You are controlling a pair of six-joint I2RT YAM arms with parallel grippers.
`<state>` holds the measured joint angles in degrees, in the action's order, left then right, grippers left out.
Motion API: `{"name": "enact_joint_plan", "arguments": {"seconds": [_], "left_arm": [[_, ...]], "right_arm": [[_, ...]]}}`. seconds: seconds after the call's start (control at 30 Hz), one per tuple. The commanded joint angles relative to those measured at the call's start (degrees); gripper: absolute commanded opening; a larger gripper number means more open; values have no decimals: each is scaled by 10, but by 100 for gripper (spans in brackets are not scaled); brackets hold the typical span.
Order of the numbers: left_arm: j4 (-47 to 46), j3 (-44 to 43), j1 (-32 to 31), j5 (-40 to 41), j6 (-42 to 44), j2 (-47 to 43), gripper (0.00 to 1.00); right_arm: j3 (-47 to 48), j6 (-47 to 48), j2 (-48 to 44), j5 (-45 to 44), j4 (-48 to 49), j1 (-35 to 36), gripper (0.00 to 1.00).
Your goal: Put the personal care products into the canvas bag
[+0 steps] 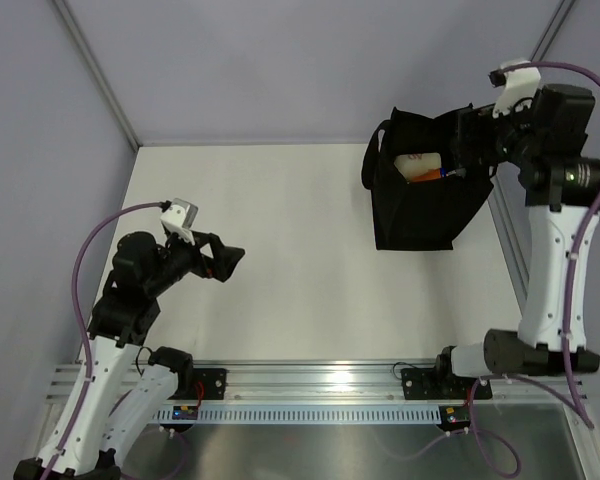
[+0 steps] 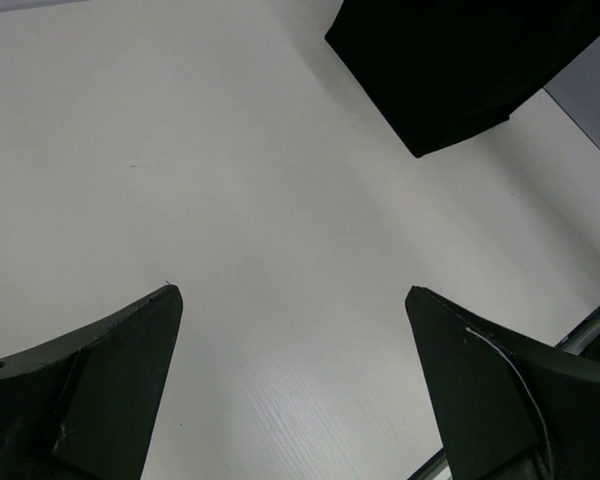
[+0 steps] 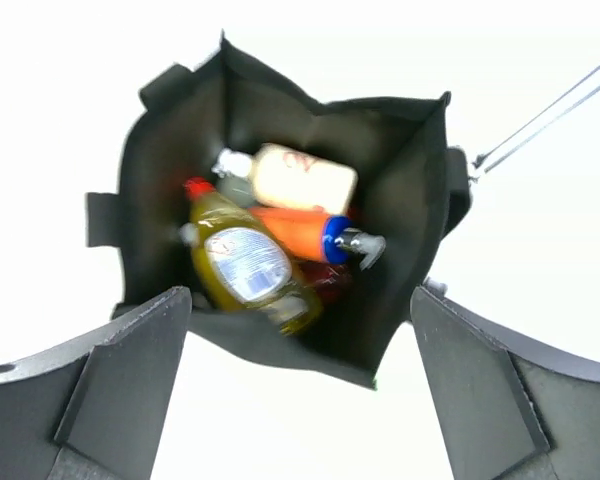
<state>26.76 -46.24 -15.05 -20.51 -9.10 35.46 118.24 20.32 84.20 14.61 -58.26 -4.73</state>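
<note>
The black canvas bag [image 1: 420,215] stands open at the table's far right. In the right wrist view I look down into the bag [image 3: 160,200]. Inside lie a clear yellow bottle [image 3: 245,265] with a red cap, slightly blurred, a cream bottle [image 3: 305,178], an orange bottle [image 3: 290,230] with a blue cap, a grey pump head [image 3: 365,245] and part of a dark red bottle [image 3: 332,282]. My right gripper [image 3: 300,300] hangs open above the bag's mouth with nothing between its fingers; from above, the right gripper [image 1: 460,150] is at the bag's right rim. My left gripper [image 2: 292,290] is open and empty over bare table at the near left [image 1: 225,262].
The white table [image 1: 280,220] is bounded by grey walls at the back and left. An aluminium rail [image 1: 310,385] with both arm bases runs along the near edge. A corner of the bag [image 2: 460,60] shows at the top of the left wrist view.
</note>
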Motion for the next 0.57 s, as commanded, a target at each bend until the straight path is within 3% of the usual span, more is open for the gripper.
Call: {"name": "enact_joint_plan", "arguments": {"seconds": [0.0,0.1,0.3,0.53], "left_arm": [[5,1,0,9,-17,-26,99],[9,4,0,5,-29,-48,99],[21,12,0,-3,-39,-84,99],[48,18,0,6,-36,-110,99]], "right_arm": [[-110,-153,-123,-10,93,-1,100],[-184,-199,-208,-47,113,-2,99],[-344,-196,-356,-102,145,-2,100],[-411,-186,-410,-143,161,-3,100]]}}
